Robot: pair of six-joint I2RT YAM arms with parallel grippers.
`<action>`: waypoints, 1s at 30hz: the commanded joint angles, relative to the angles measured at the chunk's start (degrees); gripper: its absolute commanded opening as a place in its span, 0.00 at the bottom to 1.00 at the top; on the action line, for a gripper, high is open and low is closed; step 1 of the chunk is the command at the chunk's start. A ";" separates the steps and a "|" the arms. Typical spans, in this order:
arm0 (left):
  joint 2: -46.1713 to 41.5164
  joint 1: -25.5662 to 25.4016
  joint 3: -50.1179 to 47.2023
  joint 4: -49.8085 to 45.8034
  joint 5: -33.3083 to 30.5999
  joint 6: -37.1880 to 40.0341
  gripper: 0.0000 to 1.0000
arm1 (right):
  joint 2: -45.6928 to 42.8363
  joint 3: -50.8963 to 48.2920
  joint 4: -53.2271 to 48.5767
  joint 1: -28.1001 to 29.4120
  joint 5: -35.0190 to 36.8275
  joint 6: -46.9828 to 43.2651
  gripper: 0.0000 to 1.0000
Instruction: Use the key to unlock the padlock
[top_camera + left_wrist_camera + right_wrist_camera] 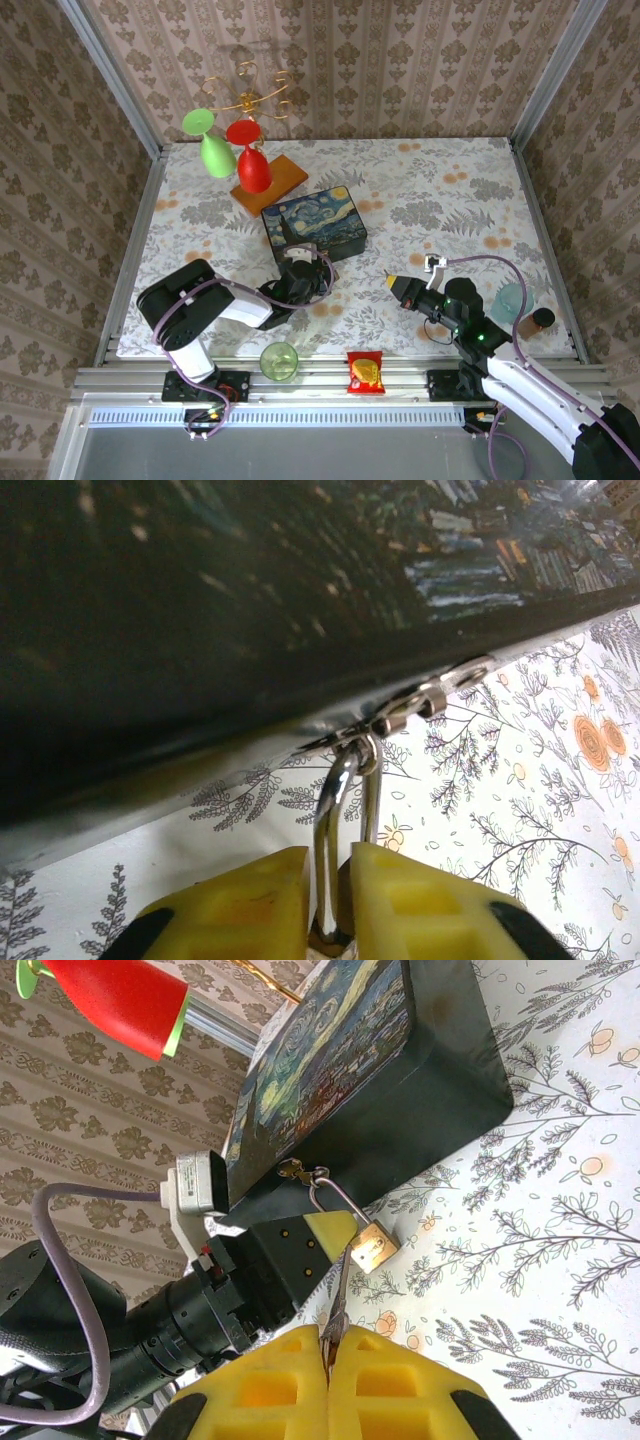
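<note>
Plainly, the padlock (pixel 372 1247) hangs by its silver shackle (pixel 335 780) from the hasp (pixel 425 698) on the near side of the painted blue box (pixel 313 222). The left gripper (pixel 330 856) is clamped on it. Its wrist view has two yellow fingers (pixel 240 900) pressed in at either side of the shackle's foot. The brass body is seen from the right wrist, beside one of those fingers.

The right gripper (pixel 330 1350) has its fingers together on the key (pixel 338 1305), a thin dark blade standing up between them. From that wrist the blade's tip seems to lie just beside the padlock (a trick of the angle). The top view sets the right gripper well apart from the box, with bare cloth between.

The worktop (pixel 450 200) wears a pale cloth printed with orange flowers and grey sprigs. Brown patterned wallpaper (pixel 400 60) lines three sides, and a metal rail (pixel 320 385) runs along the near edge.

Counted:
- One box, one padlock, one key.
- Two wine glasses, one green (pixel 212 148) and one red (pixel 250 160), hung bowl-down on one gold wire stand (pixel 250 100) with a wooden base (pixel 280 180).
- One green cup (pixel 279 360) and one red-and-yellow snack packet (pixel 366 371) by the rail.
- One pale teal cup (pixel 508 300) and one small brown container (pixel 535 322) near the right edge.
</note>
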 commanded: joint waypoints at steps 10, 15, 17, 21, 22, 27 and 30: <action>-0.87 0.43 -0.16 0.75 0.98 -1.12 0.00 | 8.14 -0.79 6.73 -0.19 1.74 2.19 0.00; -3.71 0.45 -0.04 0.89 1.71 -2.55 0.00 | 15.86 0.33 12.94 1.11 1.10 3.33 0.00; -5.20 0.52 -0.01 0.88 2.18 -3.40 0.00 | 20.57 0.27 17.65 1.07 0.08 4.72 0.00; -7.06 0.64 -0.74 4.10 4.23 -6.54 0.00 | 34.59 1.37 32.22 0.16 -4.74 6.44 0.00; -7.27 0.67 -0.55 3.94 4.52 -6.86 0.00 | 37.91 1.89 35.49 0.19 -5.64 7.28 0.00; -7.74 1.06 -0.51 2.14 4.65 -6.85 0.00 | 58.72 6.32 58.06 0.21 -13.10 14.20 0.00; -7.43 1.29 -1.39 0.93 3.60 -6.23 0.00 | 63.84 8.86 57.96 1.30 -13.57 14.16 0.00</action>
